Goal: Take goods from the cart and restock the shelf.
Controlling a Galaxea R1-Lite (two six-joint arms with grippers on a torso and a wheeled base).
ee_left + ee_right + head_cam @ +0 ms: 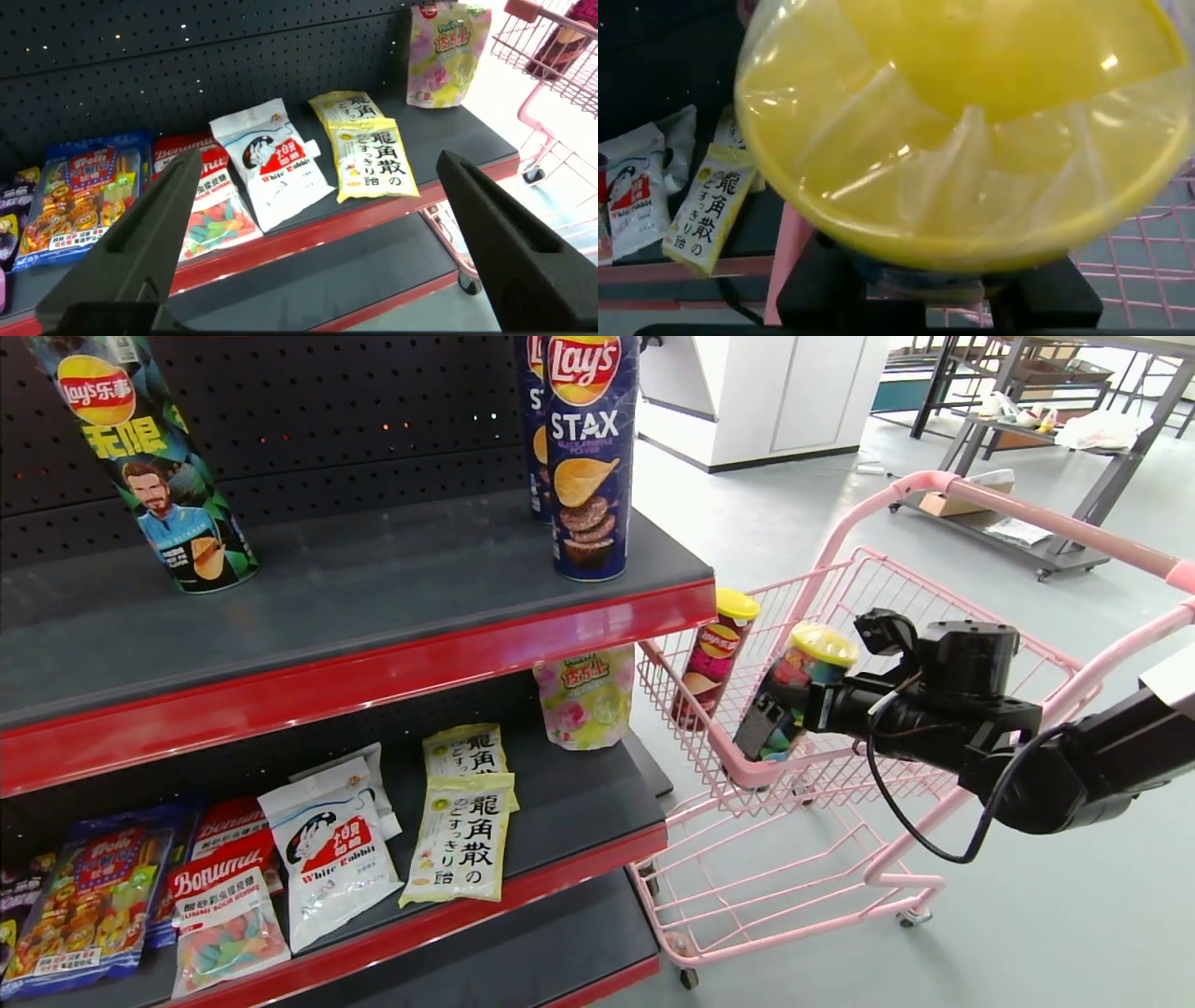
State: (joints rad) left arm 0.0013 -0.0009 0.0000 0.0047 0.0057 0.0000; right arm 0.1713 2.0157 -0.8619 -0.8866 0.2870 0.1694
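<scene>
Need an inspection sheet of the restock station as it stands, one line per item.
Surface: grey top deck and lower deck, red-edged.
Job's things: blue cans and green can standing on top deck; snack bags on lower deck; red can in pink cart.
Clutter: nothing seen.
Claws: right claw shut on yellow-lidded can, tilted, at the cart; left claw open, before lower deck.
Cables: black cable loops under right wrist.
Surroundings: tables, white cabinet behind.

A bare stretch of the grey metal upper shelf is lying open between the green-and-black chip tube and the upright dark-blue chip tubes.
</scene>
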